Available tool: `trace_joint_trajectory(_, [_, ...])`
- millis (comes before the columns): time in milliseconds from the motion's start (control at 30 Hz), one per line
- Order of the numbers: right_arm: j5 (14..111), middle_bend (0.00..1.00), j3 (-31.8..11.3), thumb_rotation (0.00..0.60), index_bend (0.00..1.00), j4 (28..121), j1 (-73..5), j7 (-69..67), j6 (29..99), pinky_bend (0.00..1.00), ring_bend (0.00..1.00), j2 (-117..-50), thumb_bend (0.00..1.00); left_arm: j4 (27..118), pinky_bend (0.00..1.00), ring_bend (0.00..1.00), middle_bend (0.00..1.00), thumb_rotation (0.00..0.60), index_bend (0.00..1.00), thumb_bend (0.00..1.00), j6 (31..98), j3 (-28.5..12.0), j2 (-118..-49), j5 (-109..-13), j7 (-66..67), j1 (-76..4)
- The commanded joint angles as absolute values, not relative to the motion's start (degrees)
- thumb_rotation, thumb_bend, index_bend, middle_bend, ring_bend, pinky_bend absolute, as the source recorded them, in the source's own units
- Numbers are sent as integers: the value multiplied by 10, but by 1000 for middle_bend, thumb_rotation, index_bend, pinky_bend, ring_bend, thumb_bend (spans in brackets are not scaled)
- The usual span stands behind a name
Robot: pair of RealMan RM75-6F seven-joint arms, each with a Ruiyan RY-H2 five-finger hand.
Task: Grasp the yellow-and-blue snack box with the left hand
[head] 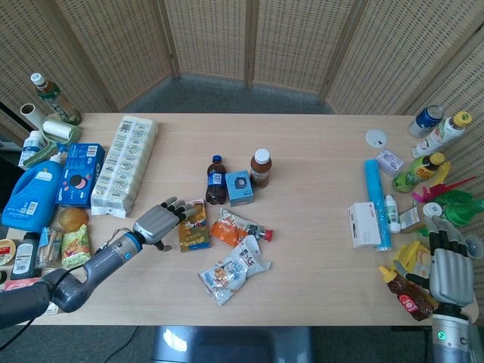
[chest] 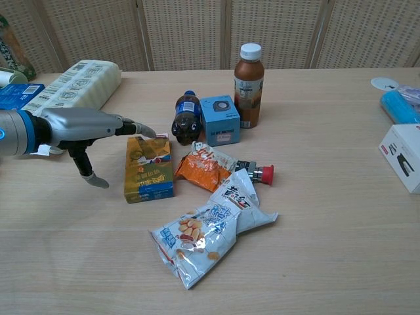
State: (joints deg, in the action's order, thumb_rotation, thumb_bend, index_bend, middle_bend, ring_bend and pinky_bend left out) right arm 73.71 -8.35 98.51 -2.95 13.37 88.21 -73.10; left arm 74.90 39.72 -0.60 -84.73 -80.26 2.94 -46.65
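Snacks and drinks clutter the table [head: 318,249].
A cola bottle [chest: 187,118], small blue box [chest: 219,120] and brown bottle [chest: 249,77] stand together behind an orange packet [chest: 202,167] and a peanut bag [chest: 200,236].

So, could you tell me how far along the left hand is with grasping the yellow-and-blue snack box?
Done: nothing yet. The yellow-and-blue snack box lies flat on the table, beside the orange snack packet. In hand: nothing; the left hand hovers just left of the box, fingers spread, not gripping it. Left: close in, wrap the fingers around the box and lift. The right hand sits idle at the table's far right edge.
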Motion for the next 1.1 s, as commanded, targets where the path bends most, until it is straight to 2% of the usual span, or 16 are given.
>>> trace_joint_trajectory(33, [739, 0, -83, 510, 0, 982, -29, 126, 880, 0, 0, -731, 168, 744, 0, 0, 0, 600, 0, 230, 413, -4, -858, -807, 37, -461])
trace_joint_trajectory(233, [742, 0, -81, 514, 0, 974, -20, 102, 883, 0, 0, -728, 171, 736, 0, 0, 0, 600, 0, 229, 432, -7, -881, -819, 47, -463])
trace_joint_trajectory(600, [742, 0, -75, 515, 0, 956, -5, 70, 886, 0, 0, -727, 169, 746, 0, 0, 0, 548, 0, 219, 459, -12, -876, -819, 78, -458])
trace_joint_trajectory(767, [746, 0, -75, 515, 0, 958, -6, 73, 886, 0, 0, -732, 169, 728, 0, 0, 0, 524, 0, 208, 481, -1, -885, -833, 84, -447])
trace_joint_trajectory(1100, [747, 0, -80, 517, 0, 965, -10, 78, 880, 0, 0, -732, 169, 672, 0, 0, 0, 517, 0, 204, 513, 15, -917, -864, 81, -434])
